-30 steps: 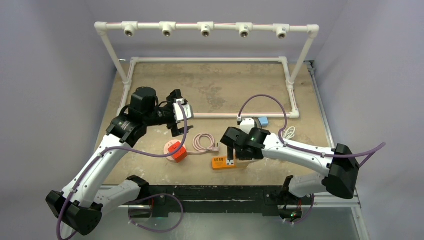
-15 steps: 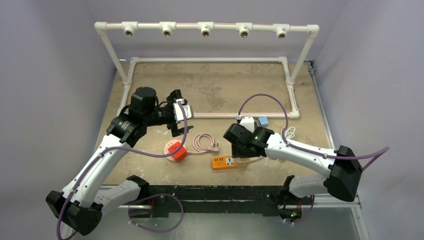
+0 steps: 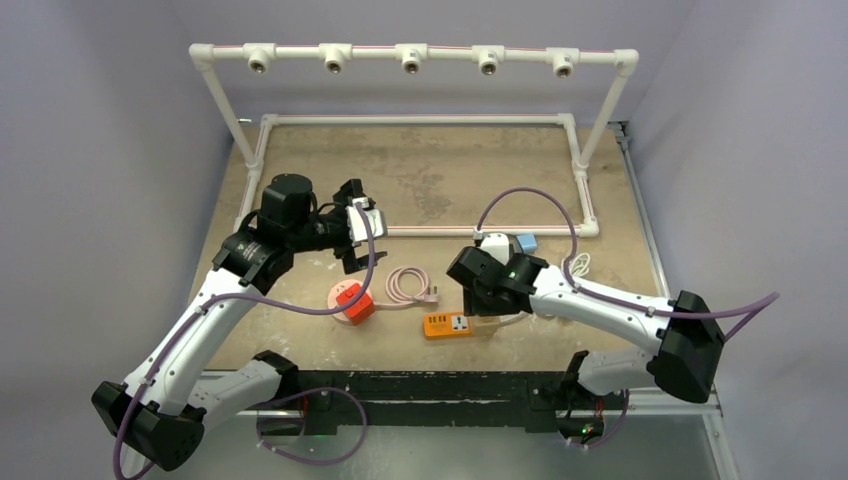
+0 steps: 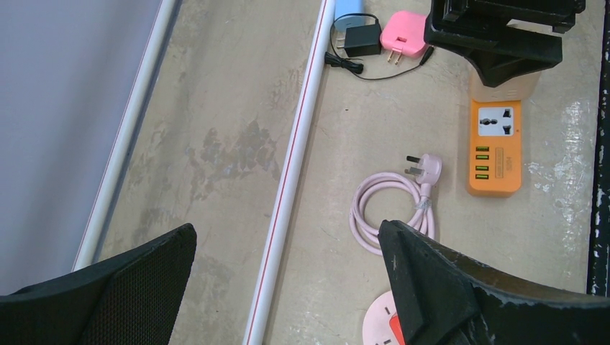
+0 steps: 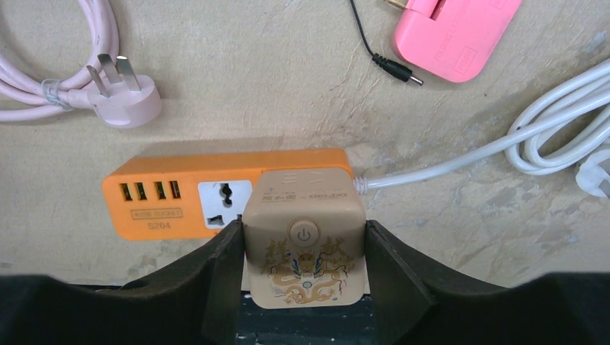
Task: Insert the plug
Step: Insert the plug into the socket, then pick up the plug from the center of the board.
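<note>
An orange power strip (image 5: 173,201) lies near the table's front edge, its universal socket and USB ports showing; it also shows in the top view (image 3: 447,325). My right gripper (image 5: 304,269) is opening around a beige cube plug (image 5: 304,248) with a power button and a gold dragon print. The cube sits over the strip's right end, beside the universal socket. I cannot tell whether its pins are in. My left gripper (image 3: 355,232) is open and empty, held above the table to the left of the strip (image 4: 493,147).
A coiled pink cable with a plug (image 5: 133,100) lies left of the strip. A round pink-and-red socket (image 3: 350,300) sits further left. A pink adapter (image 5: 457,32), a black adapter (image 4: 360,39) and a white cable (image 5: 554,122) lie behind. A white pipe frame (image 3: 420,231) crosses the table.
My right gripper with the cube has shifted slightly back and right, uncovering the strip's universal socket. The left arm has not moved.
</note>
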